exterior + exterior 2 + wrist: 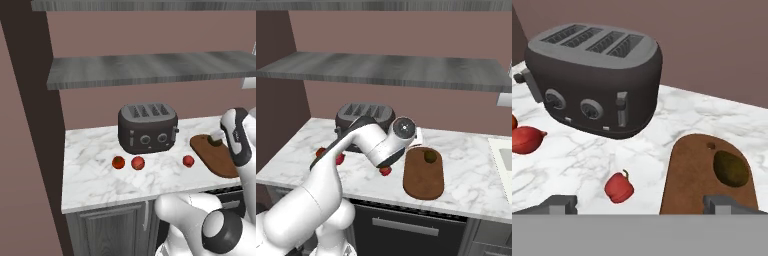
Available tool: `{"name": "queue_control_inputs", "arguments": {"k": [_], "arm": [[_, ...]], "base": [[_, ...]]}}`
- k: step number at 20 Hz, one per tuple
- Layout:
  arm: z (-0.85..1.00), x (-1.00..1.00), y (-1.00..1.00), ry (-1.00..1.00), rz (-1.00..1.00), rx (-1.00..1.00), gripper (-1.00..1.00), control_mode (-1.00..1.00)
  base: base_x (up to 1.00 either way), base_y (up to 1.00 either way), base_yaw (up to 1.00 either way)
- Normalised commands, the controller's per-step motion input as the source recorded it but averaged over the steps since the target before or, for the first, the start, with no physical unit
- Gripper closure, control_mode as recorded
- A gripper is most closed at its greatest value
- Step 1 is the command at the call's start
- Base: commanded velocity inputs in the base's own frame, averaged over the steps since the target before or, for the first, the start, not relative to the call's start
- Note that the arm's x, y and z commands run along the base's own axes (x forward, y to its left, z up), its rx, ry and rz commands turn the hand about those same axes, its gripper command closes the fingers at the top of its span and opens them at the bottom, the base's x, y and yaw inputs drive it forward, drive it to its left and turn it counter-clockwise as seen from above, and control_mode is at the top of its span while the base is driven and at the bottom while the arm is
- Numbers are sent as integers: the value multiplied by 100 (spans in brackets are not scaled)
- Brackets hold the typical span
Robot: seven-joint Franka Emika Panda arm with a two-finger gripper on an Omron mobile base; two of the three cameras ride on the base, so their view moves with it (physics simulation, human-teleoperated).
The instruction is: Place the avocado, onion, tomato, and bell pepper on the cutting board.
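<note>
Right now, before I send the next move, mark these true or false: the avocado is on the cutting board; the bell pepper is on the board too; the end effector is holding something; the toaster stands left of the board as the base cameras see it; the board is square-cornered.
1. The avocado lies on the cutting board. True.
2. The bell pepper is on the board. False: it sits on the marble counter, beside the board.
3. The end effector holds something. False: its fingers stand apart, with nothing between them.
4. The toaster stands left of the board. True.
5. The board is square-cornered. False: its end is rounded.
</note>
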Motion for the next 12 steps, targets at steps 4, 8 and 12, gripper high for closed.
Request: {"name": "queue_control_inputs", "arguments": {"k": [4, 8, 12], "arm": [[45, 0, 4, 27, -8, -4, -100, -100], [73, 0, 1, 30, -20, -4, -100, -100], [15, -8, -2, 5, -17, 0, -100, -100]], "base": [[0, 0, 0], [0, 0, 0], [0, 0, 0]]}}
